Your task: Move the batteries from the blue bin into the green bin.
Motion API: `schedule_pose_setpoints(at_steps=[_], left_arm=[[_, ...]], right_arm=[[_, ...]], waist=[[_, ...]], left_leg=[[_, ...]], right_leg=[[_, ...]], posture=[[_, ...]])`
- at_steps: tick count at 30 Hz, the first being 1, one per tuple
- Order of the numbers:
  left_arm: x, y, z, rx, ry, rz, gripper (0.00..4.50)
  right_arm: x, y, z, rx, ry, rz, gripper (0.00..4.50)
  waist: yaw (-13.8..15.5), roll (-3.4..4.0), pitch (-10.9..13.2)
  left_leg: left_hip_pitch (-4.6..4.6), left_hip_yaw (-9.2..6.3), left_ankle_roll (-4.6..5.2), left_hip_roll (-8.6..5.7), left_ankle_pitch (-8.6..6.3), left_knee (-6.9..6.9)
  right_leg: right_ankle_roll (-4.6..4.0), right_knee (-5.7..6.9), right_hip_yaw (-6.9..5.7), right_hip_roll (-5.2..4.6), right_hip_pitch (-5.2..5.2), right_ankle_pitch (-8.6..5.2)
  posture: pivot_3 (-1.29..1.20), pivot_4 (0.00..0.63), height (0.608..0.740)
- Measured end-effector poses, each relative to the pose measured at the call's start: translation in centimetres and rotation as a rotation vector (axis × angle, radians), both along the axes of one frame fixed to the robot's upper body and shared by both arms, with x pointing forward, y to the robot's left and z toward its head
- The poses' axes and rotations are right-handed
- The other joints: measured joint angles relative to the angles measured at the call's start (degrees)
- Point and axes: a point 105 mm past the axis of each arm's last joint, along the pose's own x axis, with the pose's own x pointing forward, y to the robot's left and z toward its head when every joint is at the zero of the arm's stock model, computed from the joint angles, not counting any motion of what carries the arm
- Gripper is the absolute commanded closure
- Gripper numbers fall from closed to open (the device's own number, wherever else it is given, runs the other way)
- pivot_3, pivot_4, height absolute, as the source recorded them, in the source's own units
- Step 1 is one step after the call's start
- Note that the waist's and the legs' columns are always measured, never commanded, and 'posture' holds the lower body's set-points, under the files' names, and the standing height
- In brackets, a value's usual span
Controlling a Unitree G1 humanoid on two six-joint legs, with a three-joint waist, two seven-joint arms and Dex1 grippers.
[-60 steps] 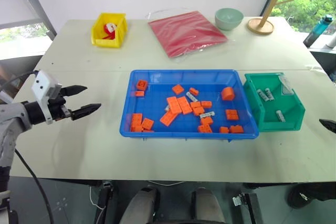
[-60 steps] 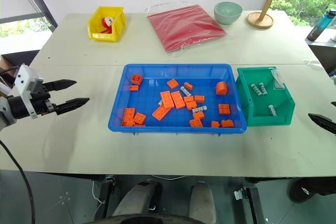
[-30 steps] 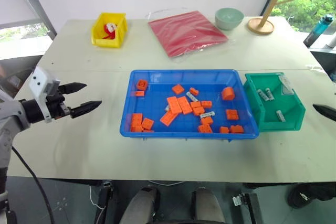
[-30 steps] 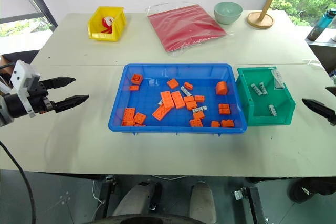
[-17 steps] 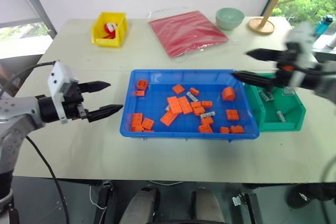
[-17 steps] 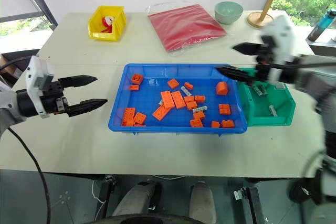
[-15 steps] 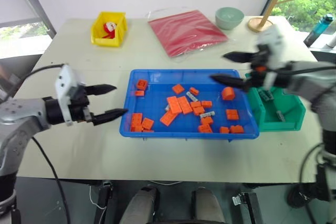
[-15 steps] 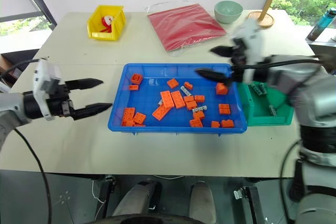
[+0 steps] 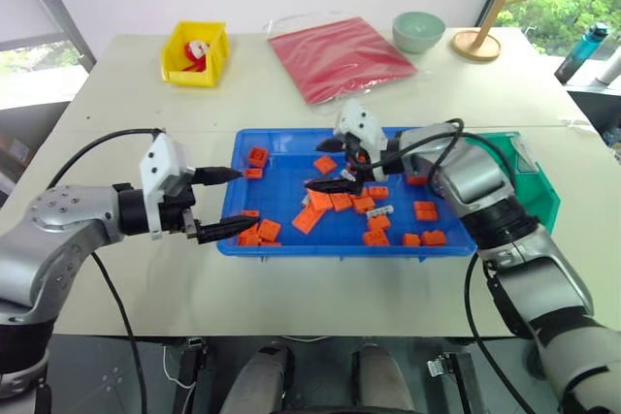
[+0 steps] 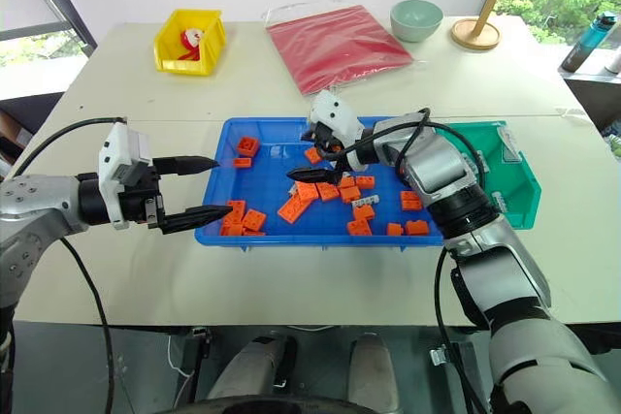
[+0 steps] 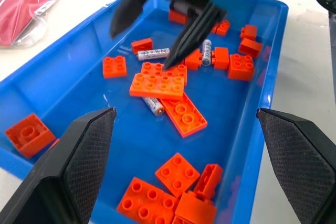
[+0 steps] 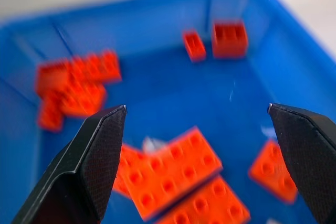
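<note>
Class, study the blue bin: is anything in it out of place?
Yes. Three batteries lie among the orange bricks in the blue bin; one is partly tucked under a brick. They look odd: slim silver cylinders in a heap of orange blocks.

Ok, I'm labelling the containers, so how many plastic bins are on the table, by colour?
blue bin: 1
green bin: 1
yellow bin: 1
Total: 3

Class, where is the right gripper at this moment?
The right gripper is open inside the blue bin, over the orange bricks near its middle.
</note>
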Motion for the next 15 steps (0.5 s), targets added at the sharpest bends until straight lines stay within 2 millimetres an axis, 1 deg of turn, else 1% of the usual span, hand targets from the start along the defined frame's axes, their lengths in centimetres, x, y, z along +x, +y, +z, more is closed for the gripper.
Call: schedule_pose_setpoints(at_steps=[3,5,10,12,15], left_arm=[[-0.2,-0.3,-0.1,0.001,-0.006,-0.002,0.0],[-0.2,-0.2,-0.3,0.002,0.001,0.007,0.0],[-0.2,0.0,-0.7,0.003,0.013,0.019,0.0],[-0.2,-0.1,-0.7,-0.001,0.012,0.019,0.0],[-0.3,-0.2,-0.7,-0.004,0.007,0.015,0.0]], right_arm=[[-1.2,0.8,-2.0,-0.022,0.053,0.006,0.07],[-1.5,0.7,-2.8,-0.034,0.082,-0.026,0.07],[-1.3,0.9,-3.5,-0.034,0.099,-0.13,0.07],[-0.7,0.7,-3.9,-0.013,0.118,-0.22,0.07],[-0.1,0.0,-3.5,0.029,0.125,-0.342,0.07]], waist=[[-0.38,0.0,0.0],[-0.5,0.0,0.0],[-0.51,0.0,0.0],[-0.48,0.0,0.0],[-0.42,0.0,0.0]], left_leg=[[0.0,-0.01,0.0,0.01,0.0,-0.01],[0.0,0.0,-0.01,0.0,0.0,0.0],[0.01,-0.02,-0.01,0.0,0.0,0.01],[0.0,-0.02,-0.01,-0.02,0.0,0.0],[0.01,-0.02,-0.01,-0.02,0.0,0.0]], right_leg=[[0.0,0.07,0.0,0.01,-0.02,0.0],[0.0,0.07,0.0,0.01,-0.02,0.0],[0.0,0.07,0.0,0.02,-0.02,0.0],[0.0,0.07,0.01,0.01,-0.01,0.0],[0.0,0.08,0.01,0.0,-0.02,0.0]], posture=[[0.0,0.15,0.717],[0.0,0.15,0.717],[0.0,0.15,0.717],[0.0,0.15,0.717],[0.0,0.15,0.717]])
